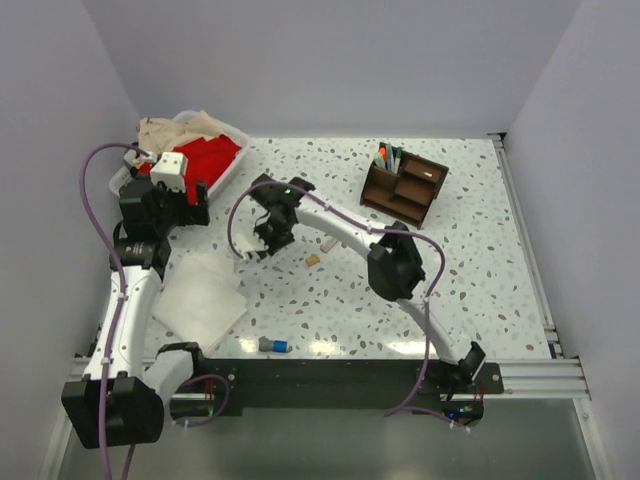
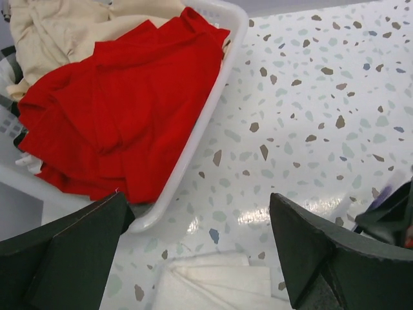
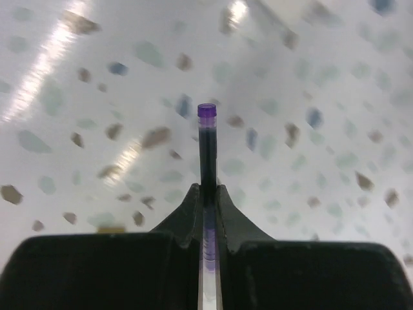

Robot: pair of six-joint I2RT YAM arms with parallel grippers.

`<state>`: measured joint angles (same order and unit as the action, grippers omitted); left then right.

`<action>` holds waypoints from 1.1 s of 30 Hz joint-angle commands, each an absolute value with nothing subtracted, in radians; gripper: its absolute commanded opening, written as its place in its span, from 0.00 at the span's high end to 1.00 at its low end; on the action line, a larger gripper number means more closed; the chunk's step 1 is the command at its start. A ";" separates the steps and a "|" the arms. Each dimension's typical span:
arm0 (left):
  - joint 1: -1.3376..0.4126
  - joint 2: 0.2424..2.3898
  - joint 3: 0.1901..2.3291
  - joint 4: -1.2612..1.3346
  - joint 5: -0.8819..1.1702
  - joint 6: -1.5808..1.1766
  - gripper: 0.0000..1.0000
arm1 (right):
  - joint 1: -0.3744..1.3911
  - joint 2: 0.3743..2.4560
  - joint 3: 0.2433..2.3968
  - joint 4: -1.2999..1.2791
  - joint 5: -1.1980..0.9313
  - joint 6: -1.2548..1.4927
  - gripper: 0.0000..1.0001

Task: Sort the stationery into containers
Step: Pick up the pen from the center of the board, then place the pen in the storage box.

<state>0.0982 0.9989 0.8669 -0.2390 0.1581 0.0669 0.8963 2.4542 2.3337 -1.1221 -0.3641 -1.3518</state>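
My right gripper hovers over the table's left-middle. In the right wrist view it is shut on a slim pen with a dark body and a purple end that sticks out beyond the fingertips. The dark brown organizer stands at the back right with several pens upright in its rear compartment. A tan eraser lies just right of the right gripper. A grey-blue stub lies near the front edge. My left gripper is open and empty, above the table beside the basket.
A white basket with red and beige clothes sits at the back left; its rim is close to my left finger. A white folded cloth lies at the front left, its corner under the left gripper.
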 commanded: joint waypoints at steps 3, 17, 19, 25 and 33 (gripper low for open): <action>0.100 1.138 0.959 -0.023 0.305 0.040 0.05 | 0.645 2.069 2.209 -0.786 -0.454 -0.866 1.00; 0.009 1.459 1.167 -0.051 0.367 0.096 0.07 | 0.258 1.765 1.546 0.099 -0.428 -0.161 1.00; -0.041 1.466 1.172 -0.066 0.354 0.135 0.07 | 0.238 1.784 1.555 0.126 -0.430 -0.158 1.00; -0.118 1.497 1.184 -0.090 0.322 0.160 0.06 | 0.206 1.838 1.582 0.178 -0.436 -0.184 1.00; -0.155 1.592 1.295 -0.117 0.302 0.192 0.06 | 0.175 1.839 1.534 0.236 -0.430 -0.195 1.00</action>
<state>-0.1360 1.5589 1.2076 -0.1196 0.3202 0.1539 0.1806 1.8614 1.5509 0.1303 -0.4366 -0.1947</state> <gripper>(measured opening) 0.940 0.040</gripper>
